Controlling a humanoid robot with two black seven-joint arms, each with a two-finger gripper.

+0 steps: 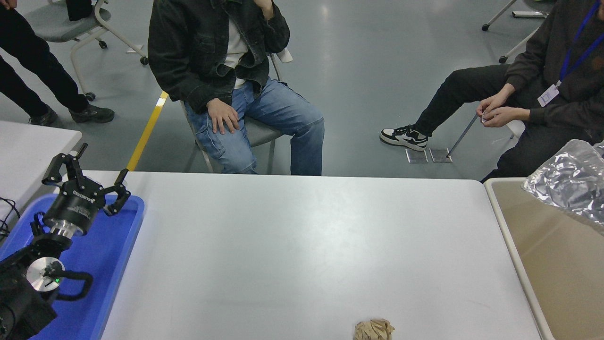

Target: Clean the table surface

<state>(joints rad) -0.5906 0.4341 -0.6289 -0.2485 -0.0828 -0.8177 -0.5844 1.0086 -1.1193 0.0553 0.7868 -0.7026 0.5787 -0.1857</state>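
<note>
Head view: the crumpled brown paper ball [373, 329] sits at the near edge of the wide white-grey table surface [302, 245], well right of the parked left gripper [87, 182], which is spread over the blue plastic tray [115, 255]; the right gripper is unseen.

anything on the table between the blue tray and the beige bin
One thing. In the head view the table surface is bare but for one item from the blue tray across to the beige bin. The only item on it, a crumpled brown paper ball, sits at the near edge.
</note>
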